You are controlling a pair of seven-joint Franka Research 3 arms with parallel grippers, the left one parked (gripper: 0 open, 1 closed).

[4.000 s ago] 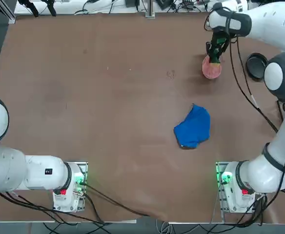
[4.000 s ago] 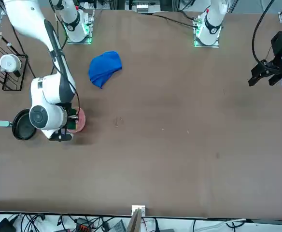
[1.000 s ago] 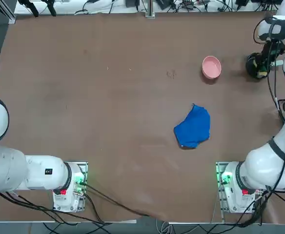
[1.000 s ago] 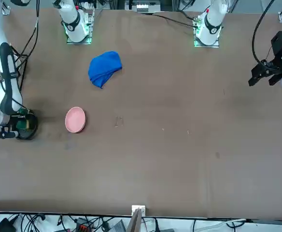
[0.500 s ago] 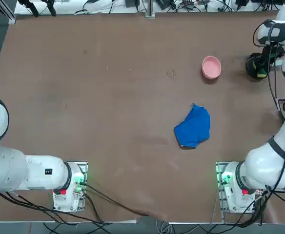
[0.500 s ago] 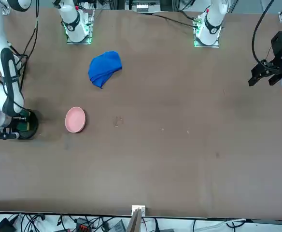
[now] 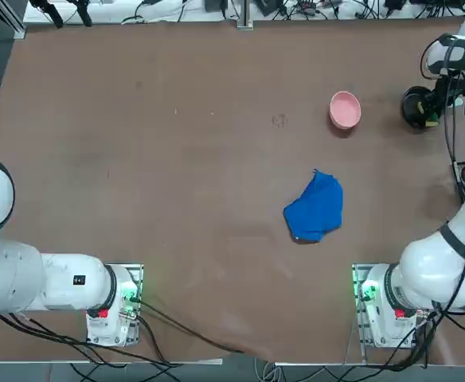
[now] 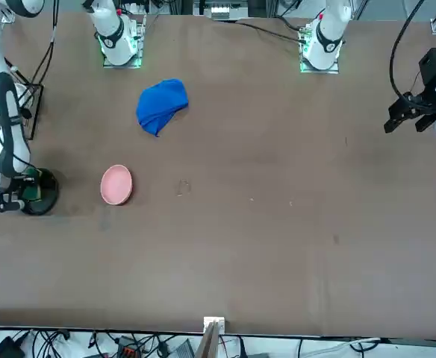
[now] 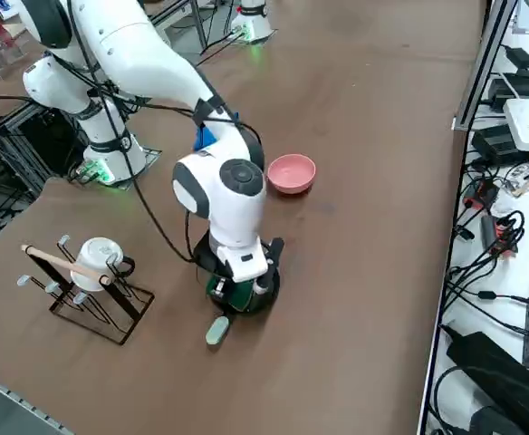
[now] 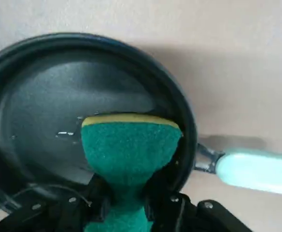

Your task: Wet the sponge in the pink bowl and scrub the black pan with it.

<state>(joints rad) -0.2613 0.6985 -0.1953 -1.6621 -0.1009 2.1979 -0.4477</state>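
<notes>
On the brown surface (image 7: 177, 159) you have a blue cloth (image 7: 316, 207) near the middle, the pink bowl (image 7: 345, 109) beyond it, and the pan (image 10: 44, 96) well to the bowl's right at the surface's right edge. Your right hand (image 10: 124, 203) hangs over the pan, pinching the sponge (image 10: 129, 145) tight between its fingers, with the sponge's yellow edge down inside the pan, near the handle (image 10: 254, 170).
</notes>
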